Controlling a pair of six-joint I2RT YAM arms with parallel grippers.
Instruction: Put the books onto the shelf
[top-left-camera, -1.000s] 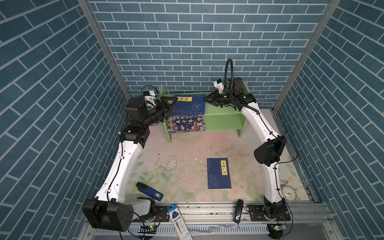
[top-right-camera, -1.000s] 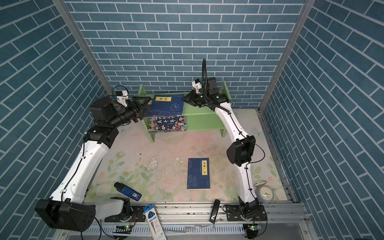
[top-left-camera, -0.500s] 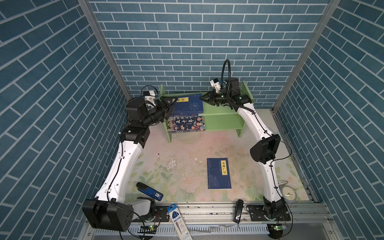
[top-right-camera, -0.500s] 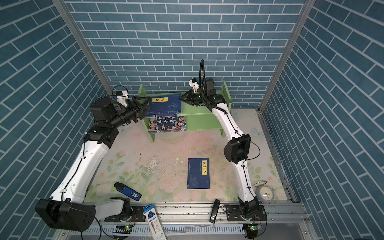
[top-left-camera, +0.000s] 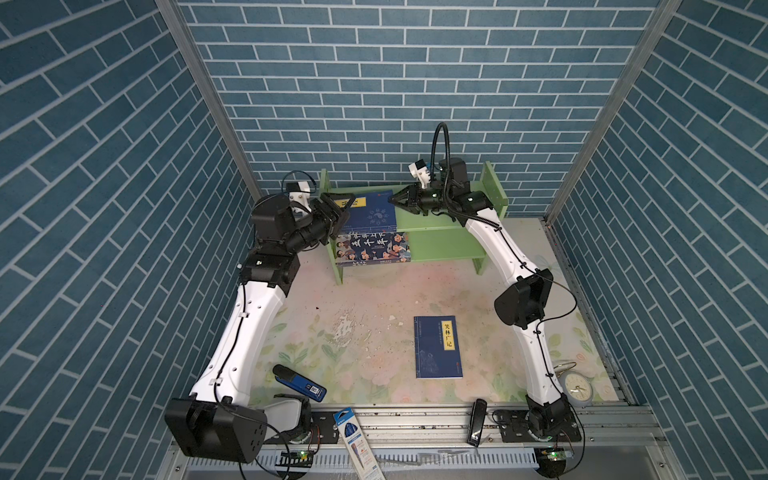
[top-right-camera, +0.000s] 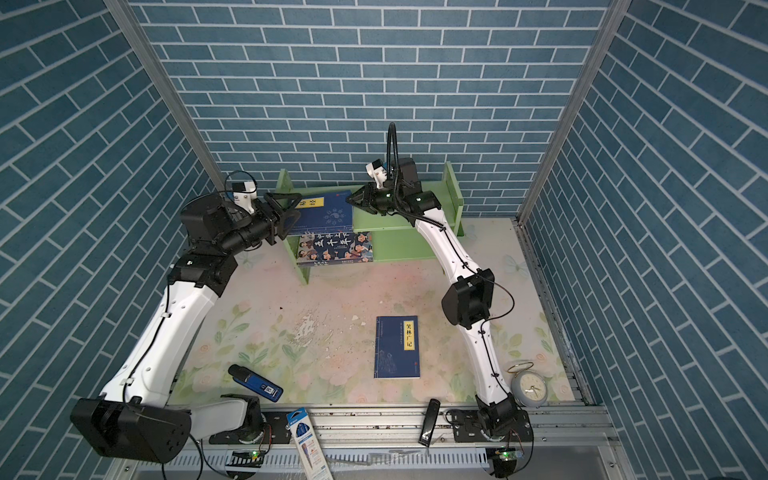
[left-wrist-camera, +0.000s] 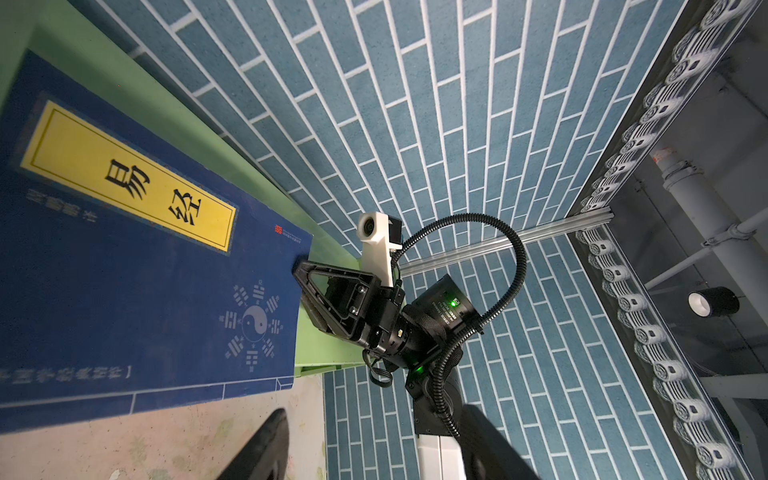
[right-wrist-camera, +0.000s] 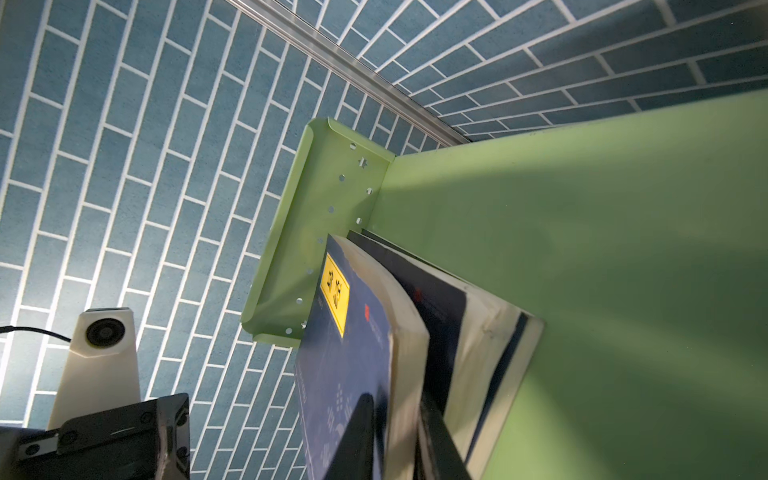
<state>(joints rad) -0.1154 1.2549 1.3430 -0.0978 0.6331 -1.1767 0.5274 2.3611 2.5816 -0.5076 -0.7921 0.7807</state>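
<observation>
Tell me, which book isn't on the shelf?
The navy book with the yellow label lying flat on the flowery table. The other books sit on the green shelf.

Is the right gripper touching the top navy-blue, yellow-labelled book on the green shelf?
Touching. In the right wrist view the right gripper clamps the navy-blue yellow-labelled book by its page edge, fingers on both covers.

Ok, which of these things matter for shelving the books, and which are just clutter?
Job: green shelf; navy book stack on its upper tier; cartoon-face book on the lower tier; lone navy book on the table.
Lying about: blue handheld device; pen package; alarm clock; black stick-shaped gadget on the front rail.
</observation>
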